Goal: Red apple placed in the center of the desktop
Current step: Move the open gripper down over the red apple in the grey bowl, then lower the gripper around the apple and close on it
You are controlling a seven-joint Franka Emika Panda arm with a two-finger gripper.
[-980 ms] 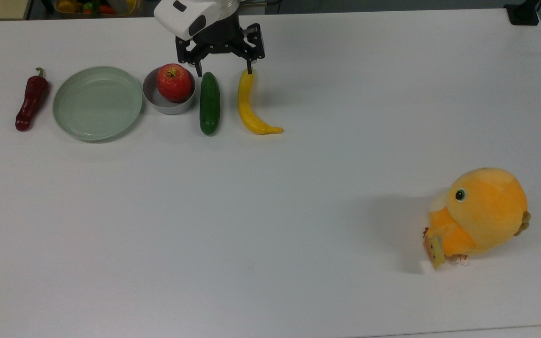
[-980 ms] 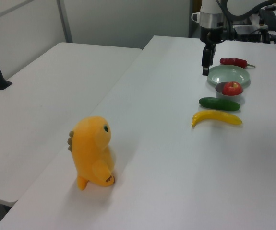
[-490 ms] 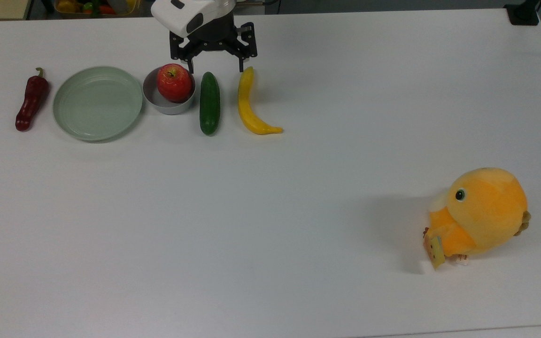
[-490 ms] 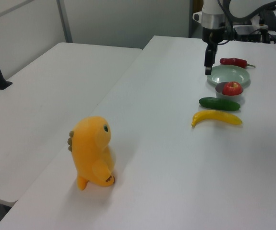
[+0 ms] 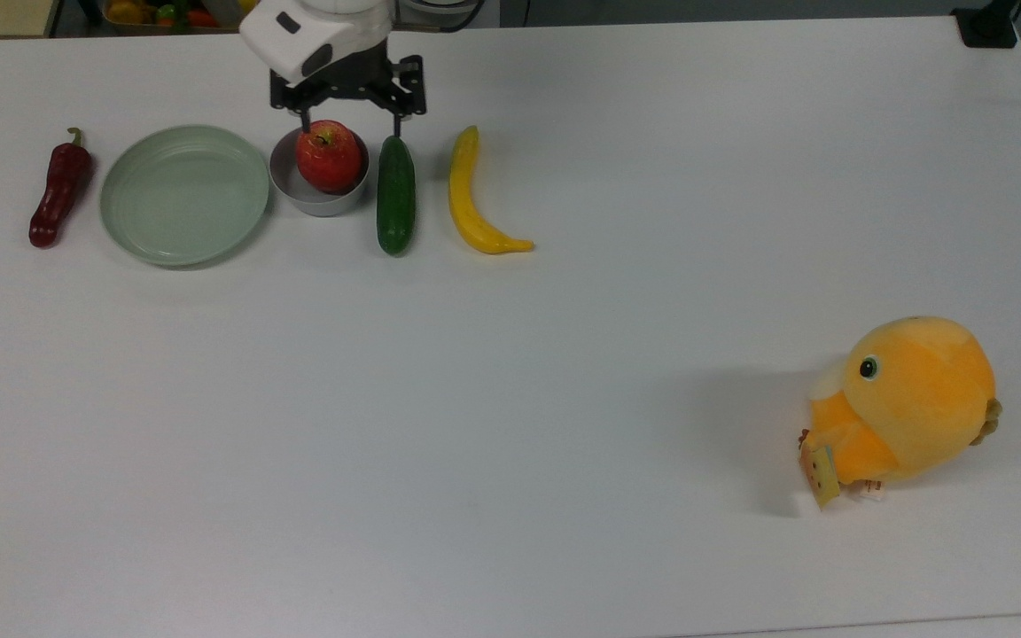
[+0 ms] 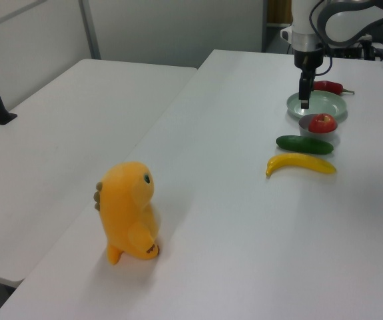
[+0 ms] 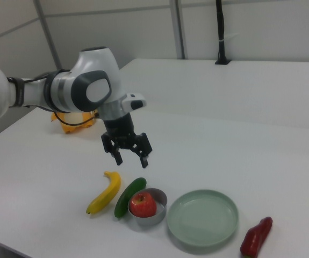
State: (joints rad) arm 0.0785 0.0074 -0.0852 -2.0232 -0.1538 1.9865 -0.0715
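Right view has the claw (image 7: 129, 158) spread wide and empty, hanging above the red apple (image 7: 142, 205), which sits in a small grey bowl (image 7: 155, 217) between a cucumber (image 7: 129, 195) and a pale-green plate (image 7: 201, 219). I'd centre over the apple, then drop straight, keeping fingers off the bowl rim and cucumber. Top view shows the desktop (image 5: 493, 399) centre bare, plus an orange plush (image 5: 905, 403) well apart.

one apple (image 5: 329, 158), bowl (image 5: 314, 200), cucumber (image 5: 395, 197), banana (image 5: 472, 197), plate (image 5: 184, 195), chili pepper (image 5: 58, 189), plush toy (image 5: 905, 408)
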